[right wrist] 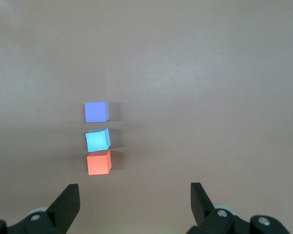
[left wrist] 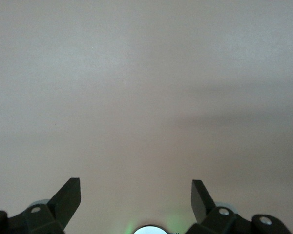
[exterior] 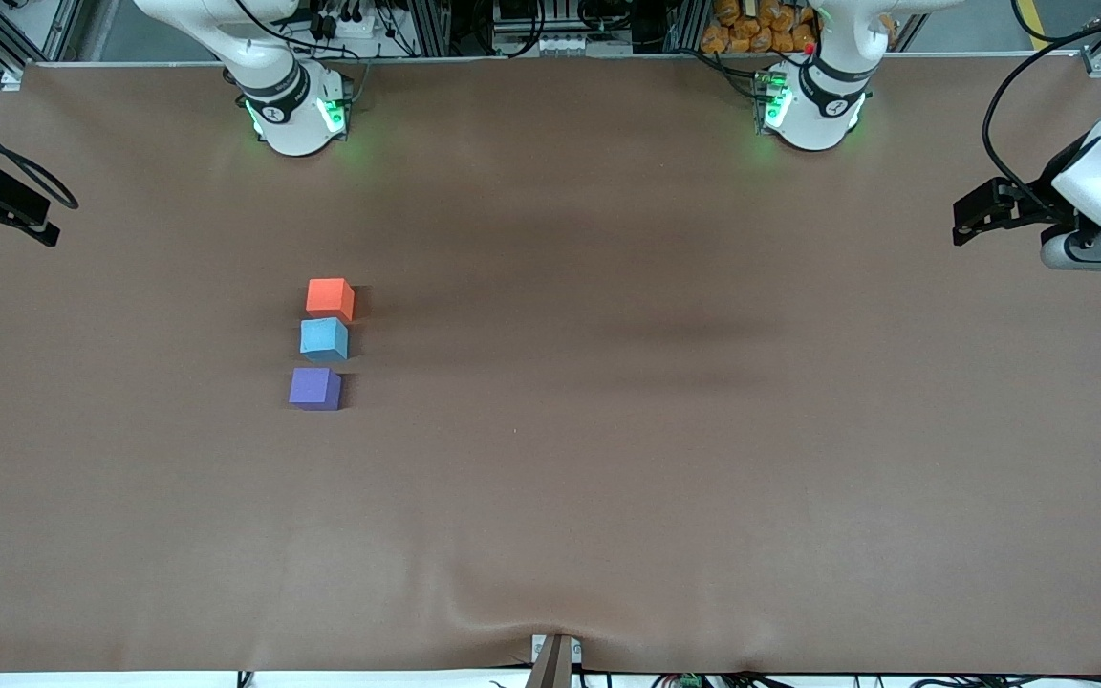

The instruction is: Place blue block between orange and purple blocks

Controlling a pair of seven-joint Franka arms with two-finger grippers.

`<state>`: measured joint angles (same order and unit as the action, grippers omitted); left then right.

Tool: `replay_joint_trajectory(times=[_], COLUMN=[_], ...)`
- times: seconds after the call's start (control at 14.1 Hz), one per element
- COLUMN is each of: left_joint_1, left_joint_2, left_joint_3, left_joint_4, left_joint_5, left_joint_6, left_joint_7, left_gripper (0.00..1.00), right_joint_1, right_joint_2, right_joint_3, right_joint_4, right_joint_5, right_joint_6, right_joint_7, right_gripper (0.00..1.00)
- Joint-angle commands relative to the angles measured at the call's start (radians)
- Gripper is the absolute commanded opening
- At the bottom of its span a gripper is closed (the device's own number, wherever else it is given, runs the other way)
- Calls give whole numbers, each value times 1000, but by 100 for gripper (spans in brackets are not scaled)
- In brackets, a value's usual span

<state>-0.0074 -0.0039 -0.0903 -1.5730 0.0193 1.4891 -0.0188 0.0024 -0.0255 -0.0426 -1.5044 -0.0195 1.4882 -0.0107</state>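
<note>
Three small cubes stand in a row on the brown table, toward the right arm's end. The orange block (exterior: 330, 297) is farthest from the front camera and the purple block (exterior: 314, 388) is nearest. The sky-blue block (exterior: 324, 338) sits between them, slightly turned, with small gaps on both sides. The right wrist view shows the same row: purple (right wrist: 96, 112), blue (right wrist: 97, 140), orange (right wrist: 98, 163). My right gripper (right wrist: 134, 200) is open and empty, high up and away from the cubes (exterior: 6, 205). My left gripper (left wrist: 136, 195) is open and empty, over bare table at its own end (exterior: 976, 215).
The brown table cover (exterior: 608, 459) has a wrinkle near its front edge. The two arm bases (exterior: 292, 115) (exterior: 813, 110) stand along the back edge. A small bracket (exterior: 553, 659) pokes up at the front edge.
</note>
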Motion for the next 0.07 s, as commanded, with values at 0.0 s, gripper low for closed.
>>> replay_joint_trajectory(times=[0.0], left_joint_1=[7], left_joint_2=[2], left_joint_3=[-5], left_joint_4=[15], left_joint_5=[-1], left_joint_6=[-7], left_joint_7=[16], left_gripper=[100], right_joint_1=[-1], right_joint_2=[-8], right_joint_3=[3], right_joint_4=[-4], right_joint_5=[-3], right_joint_6=[-6], right_joint_7=[-11], right_gripper=[100])
